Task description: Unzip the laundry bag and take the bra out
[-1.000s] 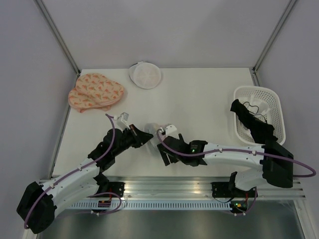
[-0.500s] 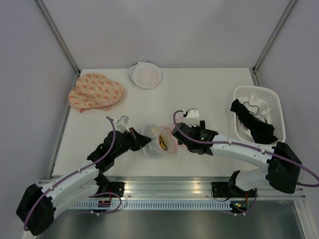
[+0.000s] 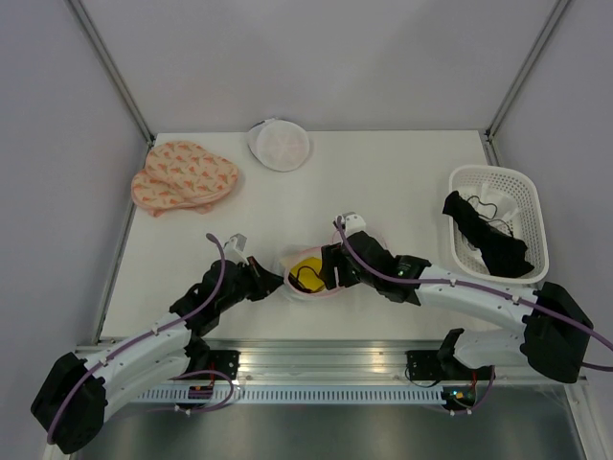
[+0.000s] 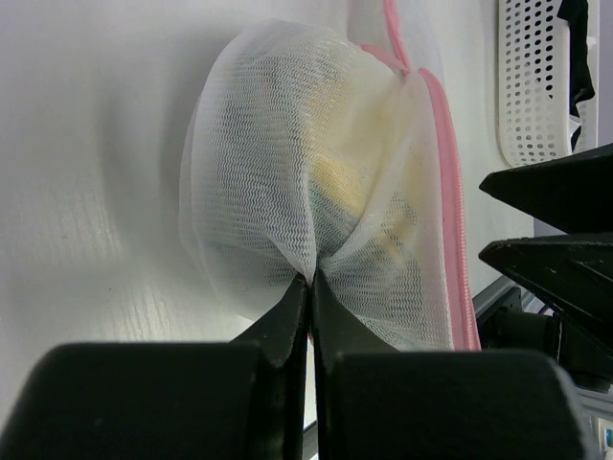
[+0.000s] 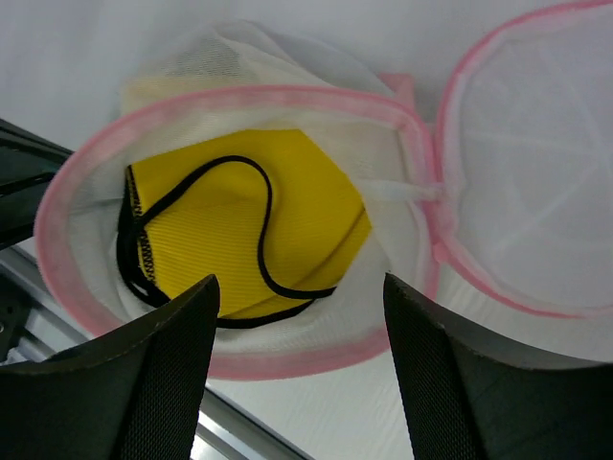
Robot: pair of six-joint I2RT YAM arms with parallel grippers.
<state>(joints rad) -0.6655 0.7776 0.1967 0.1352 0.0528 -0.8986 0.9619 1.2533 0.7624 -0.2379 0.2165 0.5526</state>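
The laundry bag [image 3: 308, 287], white mesh with pink trim, lies open near the table's front middle. A yellow bra [image 3: 306, 274] with black edging sits inside it. My left gripper [image 3: 279, 279] is shut on a pinch of the bag's mesh at its left side; in the left wrist view the mesh [image 4: 287, 163] bunches at the fingertips [image 4: 311, 280]. My right gripper [image 3: 334, 267] hovers open at the bag's right side. In the right wrist view the bra [image 5: 239, 216] lies inside the pink rim [image 5: 287, 96], beyond the open fingers [image 5: 299, 287], and the unzipped flap [image 5: 536, 172] lies to the right.
A peach patterned garment [image 3: 182, 177] lies at the back left. A second white mesh bag [image 3: 280, 144] sits at the back middle. At the right edge stands a white basket [image 3: 479, 174] holding black garments [image 3: 488, 240]. The table's metal front rail runs just below the bag.
My right gripper swung from the bag's near side round to its right and now hovers at the opening. The bag has spread open, showing the yellow bra. The left gripper kept its pinch, shifting slightly.
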